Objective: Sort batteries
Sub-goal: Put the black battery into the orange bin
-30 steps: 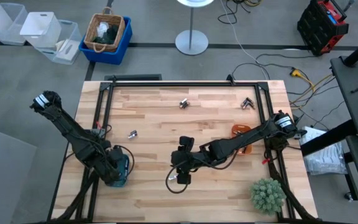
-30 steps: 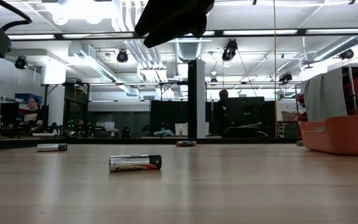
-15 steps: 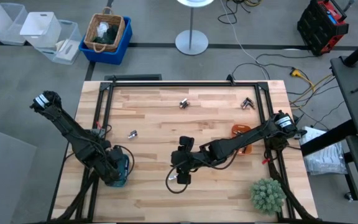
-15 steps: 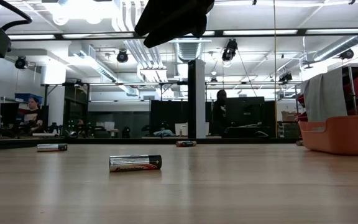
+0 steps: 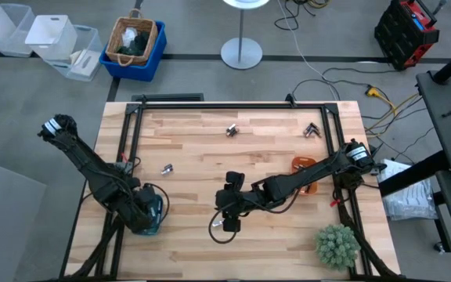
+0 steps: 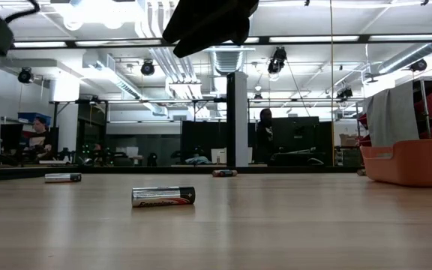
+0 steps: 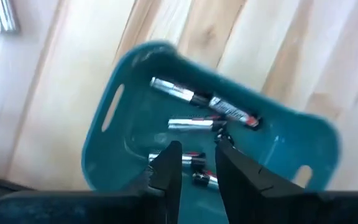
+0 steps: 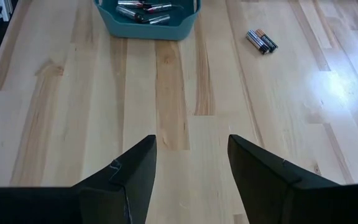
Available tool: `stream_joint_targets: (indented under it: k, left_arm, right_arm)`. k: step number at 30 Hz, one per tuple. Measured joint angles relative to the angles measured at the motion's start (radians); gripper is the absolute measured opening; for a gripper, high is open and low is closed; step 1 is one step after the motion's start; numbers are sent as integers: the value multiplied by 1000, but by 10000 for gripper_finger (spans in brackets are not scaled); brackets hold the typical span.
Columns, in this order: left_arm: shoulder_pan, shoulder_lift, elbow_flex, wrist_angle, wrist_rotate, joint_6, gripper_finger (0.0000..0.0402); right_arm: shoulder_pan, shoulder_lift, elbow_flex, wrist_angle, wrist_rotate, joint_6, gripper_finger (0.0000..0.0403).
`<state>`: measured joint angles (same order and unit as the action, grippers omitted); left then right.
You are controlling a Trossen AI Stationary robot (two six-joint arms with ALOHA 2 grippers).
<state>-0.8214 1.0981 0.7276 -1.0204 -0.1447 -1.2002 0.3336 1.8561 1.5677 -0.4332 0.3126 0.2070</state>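
The left gripper (image 7: 194,163) hovers directly above the teal tray (image 7: 107,140), its fingers nearly together with only a narrow gap and nothing between them; I judge it is there because it delivers batteries into this tray. Several batteries (image 7: 204,106) lie inside the tray, just below its fingertips. The right gripper (image 8: 191,163) is released, the fingers wide apart and empty, low over the middle of the table (image 5: 272,133). A pair of batteries (image 8: 261,40) lies ahead of it, side by side, probably the next target. Other batteries (image 5: 231,130) remain near the far edge.
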Motion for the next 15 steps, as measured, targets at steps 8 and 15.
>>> stream_joint_targets:
  k: [8, 15]
  left_arm:
    - [0, 2, 115, -15, -183, 118, 78]
    - [0, 3, 216, -10, -445, 267, 78]
  right_arm:
    - [0, -1, 0, -4, 0, -26, 192]
    - [-9, -29, -2, -15, 0, -53, 192]
